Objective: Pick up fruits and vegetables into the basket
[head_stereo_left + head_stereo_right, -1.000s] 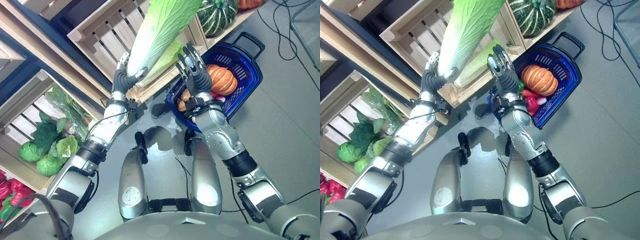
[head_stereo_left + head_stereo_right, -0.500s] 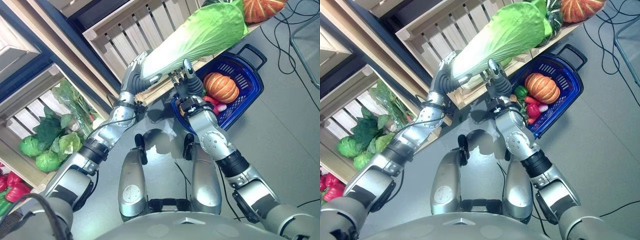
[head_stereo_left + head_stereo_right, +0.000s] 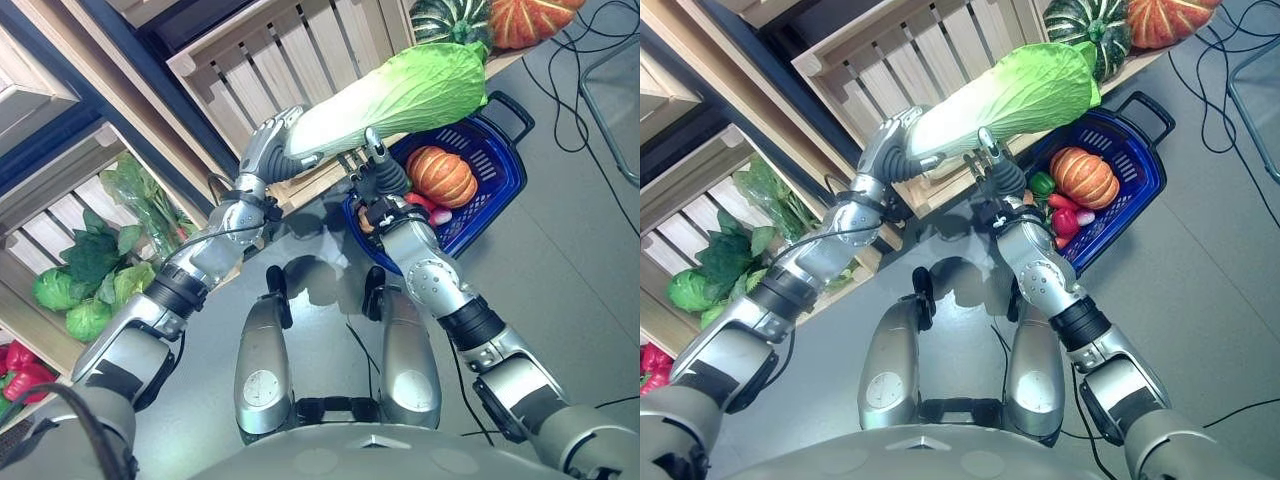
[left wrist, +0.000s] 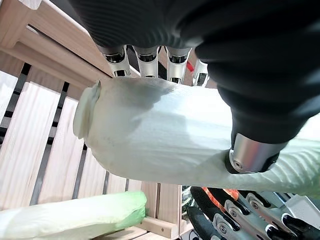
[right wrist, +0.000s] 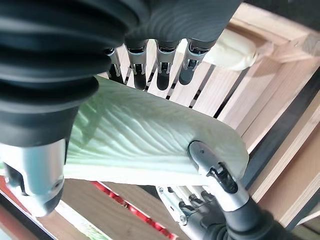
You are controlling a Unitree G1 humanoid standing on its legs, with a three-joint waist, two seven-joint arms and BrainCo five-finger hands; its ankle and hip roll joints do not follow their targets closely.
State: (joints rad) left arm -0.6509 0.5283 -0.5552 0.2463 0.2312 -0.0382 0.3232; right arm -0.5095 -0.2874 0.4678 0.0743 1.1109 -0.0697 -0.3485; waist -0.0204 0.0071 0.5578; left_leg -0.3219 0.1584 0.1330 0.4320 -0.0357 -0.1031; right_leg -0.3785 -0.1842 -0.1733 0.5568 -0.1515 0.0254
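Overhead, the left hand (image 3: 265,152) clasps the pale stem end of a napa cabbage (image 3: 400,95), held level above the blue basket (image 3: 497,170) containing a pumpkin (image 3: 441,175). Up close, the right hand (image 5: 160,65) rests straight-fingered against its ribbed leaf.

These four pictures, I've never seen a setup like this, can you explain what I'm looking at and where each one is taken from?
It is a two-armed humanoid robot collecting produce. Two pictures look down from cameras on its head; the other two come from cameras on each wrist, very close up. The left hand is curled round the pale stem end of a long cabbage. The right hand reaches up beside it, fingers fairly straight along the leaf. On the floor stands a blue basket already holding an orange pumpkin. Behind are wooden crates and leafy greens.
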